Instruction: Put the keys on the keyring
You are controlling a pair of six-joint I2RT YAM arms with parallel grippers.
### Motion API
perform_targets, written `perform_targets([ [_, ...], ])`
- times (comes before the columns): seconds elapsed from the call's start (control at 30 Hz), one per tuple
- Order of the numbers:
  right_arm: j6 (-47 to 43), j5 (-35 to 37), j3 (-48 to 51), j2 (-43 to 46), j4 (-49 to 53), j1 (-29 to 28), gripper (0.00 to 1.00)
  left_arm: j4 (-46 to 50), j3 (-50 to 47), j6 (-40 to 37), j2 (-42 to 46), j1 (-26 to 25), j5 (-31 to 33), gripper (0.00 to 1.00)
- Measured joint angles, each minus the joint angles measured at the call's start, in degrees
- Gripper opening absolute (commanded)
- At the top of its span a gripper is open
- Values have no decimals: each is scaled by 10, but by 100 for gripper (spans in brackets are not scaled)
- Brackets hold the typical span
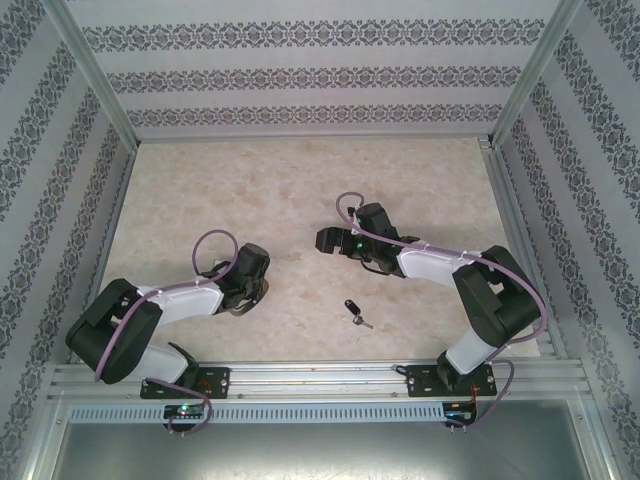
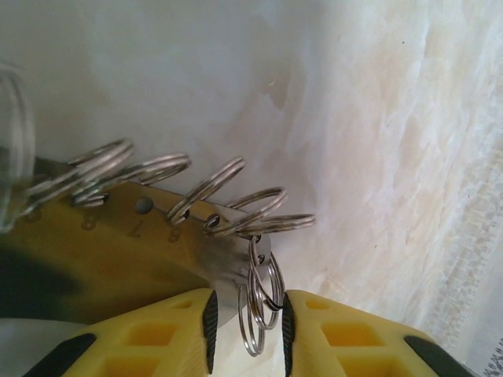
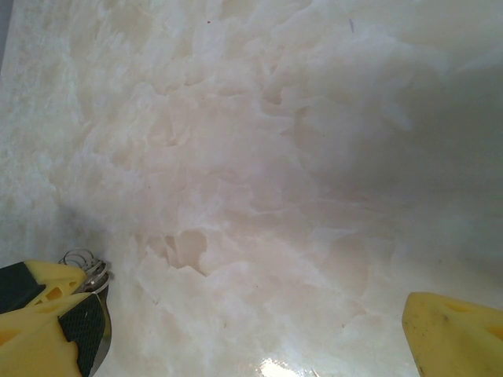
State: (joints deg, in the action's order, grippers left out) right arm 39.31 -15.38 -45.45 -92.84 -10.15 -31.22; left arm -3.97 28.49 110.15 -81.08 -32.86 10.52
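Lying loose on the pale marble tabletop (image 1: pixel 300 190), well apart from both hands: small key with chunky black plastic head and short silver blade (image 1: pixel 355 313). Light, rigid; pinch by the head. Flat grey metal oblong keyring (image 2: pixel 118 251) is stiff and slick. Left hand (image 2: pixel 247 302) is narrowed round its dangling split rings (image 2: pixel 259 302), clamp unclear. Right hand (image 3: pixel 251 306) is spread wide.

Bright even light, wrist pics soft/blurry, glare spot on table (image 3: pixel 271 367)
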Motion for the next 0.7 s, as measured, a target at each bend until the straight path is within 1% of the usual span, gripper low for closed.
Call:
perform_targets([
  [0.1,0,0,0,0,0,0,97,-10,0,-5,-7,0,-4,14],
  [0.23,0,0,0,0,0,0,97,-24,0,-6,-9,0,-9,9],
  [0.37,0,-1,0,0,0,0,98,-33,0,-12,-10,0,-17,0],
  [0.5,0,1,0,0,0,0,98,-37,2,-43,-9,0,-28,0],
  [0.6,-3,8,0,0,2,0,97,-20,26,-92,-3,0,-39,0],
  [0.7,-7,9,0,3,4,0,97,5,78,-157,7,0,-52,0],
])
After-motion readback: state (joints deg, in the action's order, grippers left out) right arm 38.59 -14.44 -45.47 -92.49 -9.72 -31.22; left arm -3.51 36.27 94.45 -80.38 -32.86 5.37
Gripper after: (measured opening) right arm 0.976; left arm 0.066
